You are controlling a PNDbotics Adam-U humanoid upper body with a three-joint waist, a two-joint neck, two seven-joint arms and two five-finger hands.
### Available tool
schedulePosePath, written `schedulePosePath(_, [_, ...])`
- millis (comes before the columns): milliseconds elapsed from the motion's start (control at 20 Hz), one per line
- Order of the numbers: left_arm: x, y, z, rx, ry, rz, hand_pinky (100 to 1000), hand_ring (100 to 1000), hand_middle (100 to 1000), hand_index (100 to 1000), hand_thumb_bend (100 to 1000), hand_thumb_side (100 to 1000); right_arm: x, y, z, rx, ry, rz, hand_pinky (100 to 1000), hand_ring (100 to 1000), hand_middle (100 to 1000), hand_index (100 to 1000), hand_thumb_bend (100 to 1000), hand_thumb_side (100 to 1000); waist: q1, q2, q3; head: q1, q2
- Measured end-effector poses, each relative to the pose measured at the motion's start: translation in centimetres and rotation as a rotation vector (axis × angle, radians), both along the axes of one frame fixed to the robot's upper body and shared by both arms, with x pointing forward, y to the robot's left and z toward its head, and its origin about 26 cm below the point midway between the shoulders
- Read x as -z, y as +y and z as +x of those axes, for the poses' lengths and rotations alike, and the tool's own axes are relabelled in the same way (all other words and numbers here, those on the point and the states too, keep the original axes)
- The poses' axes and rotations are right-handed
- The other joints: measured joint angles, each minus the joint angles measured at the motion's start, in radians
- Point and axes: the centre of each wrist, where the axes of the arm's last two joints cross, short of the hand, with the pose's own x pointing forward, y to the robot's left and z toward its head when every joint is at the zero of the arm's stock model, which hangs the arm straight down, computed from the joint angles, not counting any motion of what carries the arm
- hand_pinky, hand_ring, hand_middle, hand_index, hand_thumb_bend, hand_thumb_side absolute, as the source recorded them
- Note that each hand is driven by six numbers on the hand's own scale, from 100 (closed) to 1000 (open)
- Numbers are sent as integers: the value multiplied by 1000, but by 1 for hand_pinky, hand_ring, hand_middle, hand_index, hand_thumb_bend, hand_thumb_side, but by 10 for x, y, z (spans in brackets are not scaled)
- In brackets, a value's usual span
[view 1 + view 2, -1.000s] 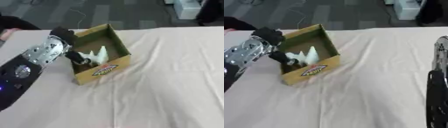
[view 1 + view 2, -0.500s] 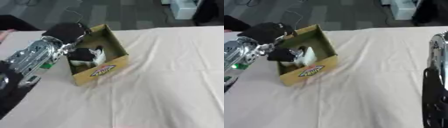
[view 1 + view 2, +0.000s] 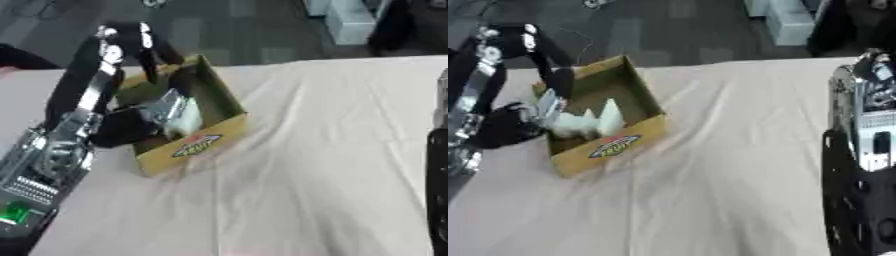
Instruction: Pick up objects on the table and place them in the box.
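Now the left hand (image 3: pixel 114 55) hangs over the box (image 3: pixel 210 145), fingers (image 3: pixel 149 60) released above white objects (image 3: pixel 592 120).

Box (image 3: pixel 614 142) sits on tabletop (image 3: pixel 315 165), left of centre. Objects (image 3: pixel 592 120), apparently several, lie inside. Left hand (image 3: pixel 131 47) above box's left wall.

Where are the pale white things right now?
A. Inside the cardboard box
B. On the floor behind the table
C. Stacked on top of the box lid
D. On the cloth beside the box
A: the white things sit between the walls of the open cardboard box.
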Motion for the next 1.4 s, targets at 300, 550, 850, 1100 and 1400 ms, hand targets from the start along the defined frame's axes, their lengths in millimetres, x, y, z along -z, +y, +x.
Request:
schedulePosePath(300, [-23, -3, 5, 258, -120, -229, 374, 346, 411, 496, 228, 546, 5, -8, -2, 14, -25, -34, 617, 533, 545, 688, 100, 898, -9, -11, 27, -60, -103])
schedulePosePath(550, [-31, 0, 7, 387, -96, -269, 366, 339, 410, 496, 210, 561, 4, -10, -2, 8, -74, -60, 603, 519, 535, 680, 100, 896, -14, -11, 34, -58, -159])
schedulePosePath(850, [-39, 12, 9, 447, -87, -247, 364, 336, 411, 498, 194, 571, 7, -13, 0, 4, -79, -75, 602, 513, 530, 678, 100, 894, -15, -12, 49, -58, -172])
schedulePosePath(1100, [-43, 17, 10, 454, -91, -234, 366, 334, 415, 502, 120, 604, 8, -16, 1, 6, -73, -99, 603, 512, 529, 679, 100, 895, -15, -14, 60, -53, -172])
schedulePosePath(1400, [-42, 20, 10, 433, -83, -222, 366, 332, 422, 503, 100, 621, 8, -16, 2, 4, -71, -111, 605, 512, 529, 680, 100, 896, -14, -13, 61, -46, -165])
